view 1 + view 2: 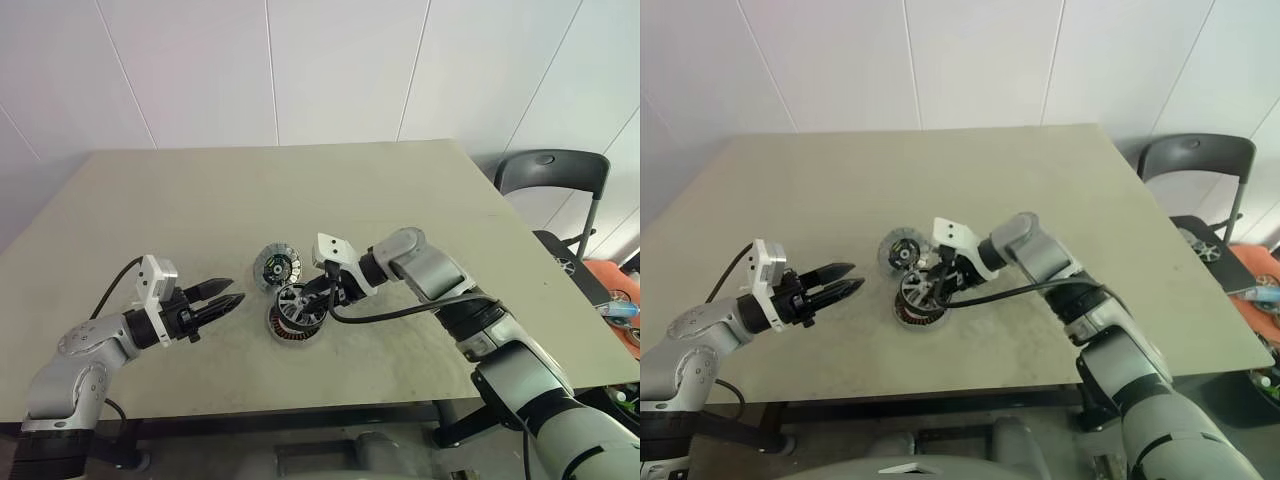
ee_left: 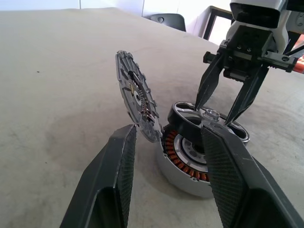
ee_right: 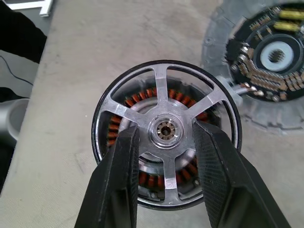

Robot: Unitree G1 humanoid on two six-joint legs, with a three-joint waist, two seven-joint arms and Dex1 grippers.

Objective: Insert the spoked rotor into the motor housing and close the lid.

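The spoked rotor [image 3: 164, 90], a dark ring with six silvery spokes, is held just above the mouth of the motor housing [image 2: 183, 178], a pale cup with copper windings. My right gripper [image 3: 166, 137] reaches down from above, shut on the rotor with a finger on each side of its hub. The grey lid [image 2: 135, 102] with its circuit board stands open beside the housing, joined at its edge. My left gripper [image 1: 225, 292] hovers a short way left of the housing, open and empty.
The parts lie near the middle of the beige table [image 1: 300, 190]. A black chair [image 1: 555, 175] stands off the table's right side, with orange clutter [image 1: 615, 295] behind it. A white wall runs behind the table's far edge.
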